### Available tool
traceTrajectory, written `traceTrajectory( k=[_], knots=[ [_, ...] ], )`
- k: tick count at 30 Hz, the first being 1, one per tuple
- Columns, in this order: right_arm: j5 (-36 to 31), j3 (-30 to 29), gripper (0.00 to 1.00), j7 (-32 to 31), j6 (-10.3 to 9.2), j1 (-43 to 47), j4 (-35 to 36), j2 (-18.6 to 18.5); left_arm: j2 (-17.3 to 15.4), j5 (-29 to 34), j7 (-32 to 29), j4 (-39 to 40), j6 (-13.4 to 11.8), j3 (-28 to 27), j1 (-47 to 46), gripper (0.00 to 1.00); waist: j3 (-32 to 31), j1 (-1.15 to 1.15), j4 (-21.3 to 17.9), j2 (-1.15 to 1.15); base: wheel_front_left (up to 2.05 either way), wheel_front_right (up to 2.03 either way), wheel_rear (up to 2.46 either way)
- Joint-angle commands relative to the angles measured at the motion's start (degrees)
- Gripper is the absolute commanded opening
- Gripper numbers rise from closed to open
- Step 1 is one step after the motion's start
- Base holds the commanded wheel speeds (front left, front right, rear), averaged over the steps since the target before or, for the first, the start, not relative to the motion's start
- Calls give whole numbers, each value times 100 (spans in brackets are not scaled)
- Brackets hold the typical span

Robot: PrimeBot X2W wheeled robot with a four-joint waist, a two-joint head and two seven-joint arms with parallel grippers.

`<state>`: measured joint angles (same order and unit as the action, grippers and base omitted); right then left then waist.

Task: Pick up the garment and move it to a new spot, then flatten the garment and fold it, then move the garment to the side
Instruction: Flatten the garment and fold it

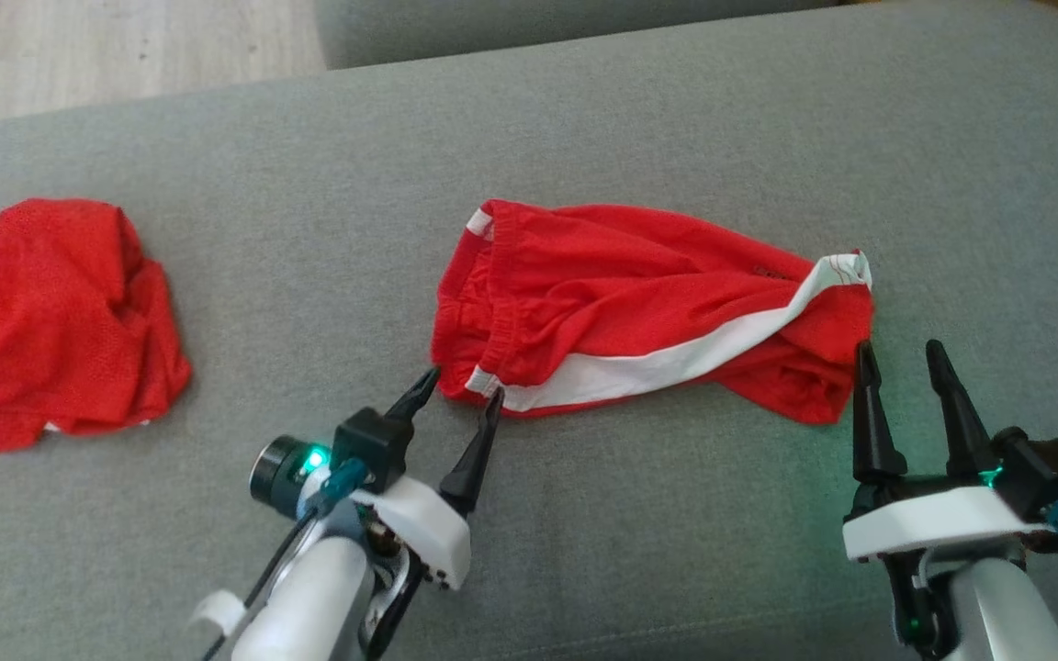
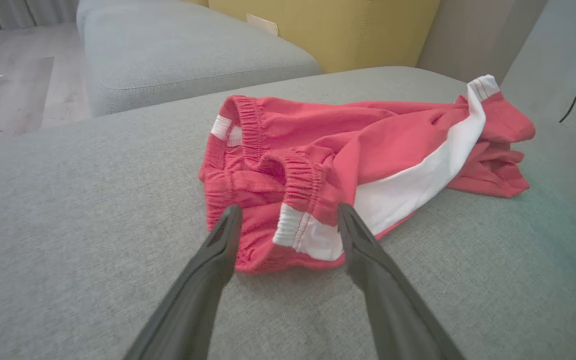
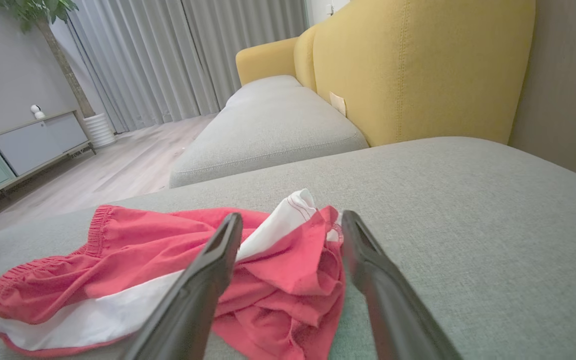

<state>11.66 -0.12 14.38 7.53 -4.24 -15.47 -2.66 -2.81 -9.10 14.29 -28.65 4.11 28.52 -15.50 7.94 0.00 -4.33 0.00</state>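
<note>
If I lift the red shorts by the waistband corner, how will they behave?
Likely floppy: the red shorts lie crumpled in soft folds, so the far leg should droop. Probably light; the fabric looks thin. The gathered waistband seems thicker, so it may give a firmer pinch than the hem.

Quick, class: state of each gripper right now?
Left gripper: open, empty, at one end of the red shorts.
Right gripper: open, empty, at their other end.

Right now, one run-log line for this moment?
phase: pre-grasp | garment: red shorts crumpled on grey cushion | left gripper: open, at waistband corner | right gripper: open, at leg hem | held: nothing
</note>
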Motion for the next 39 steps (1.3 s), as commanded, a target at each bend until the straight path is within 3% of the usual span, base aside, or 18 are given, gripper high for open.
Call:
traceTrajectory(
  k=[1, 22, 23, 24, 35, 39],
  knots=[
    [-26, 155, 100, 62, -4, -212, 175, -22, -12, 58, 71, 38, 11, -137, -300, 100, 39, 0, -57, 0, 0, 0, 0],
    [-1, 194, 100, 62, -4, -292, 127, -22, -8, -146, 71, -938, 16, 117, -885, 100, 136, 0, -256, 0, 0, 0, 0],
    [-3, 196, 100, 62, -4, -297, 124, -22, -8, -170, 71, -970, 23, 138, -905, 62, 142, 0, -261, 0, 0, 0, 0],
    [-4, 192, 100, 62, -4, -302, 123, -21, -8, -190, 71, -986, 24, 156, -925, 0, 148, 0, -260, 0, 0, 0, 0],
    [-268, 117, 100, 54, -4, -508, 3, -21, -7, -354, 71, -629, -62, 217, -906, 0, 95, 0, -91, 0, 0, 0, 0],
    [-430, 24, 100, -257, -4, -824, -242, -21, -7, -376, 71, -507, -88, 248, -861, 0, 84, 0, -31, 0, 0, 0, 0]
  ],
)
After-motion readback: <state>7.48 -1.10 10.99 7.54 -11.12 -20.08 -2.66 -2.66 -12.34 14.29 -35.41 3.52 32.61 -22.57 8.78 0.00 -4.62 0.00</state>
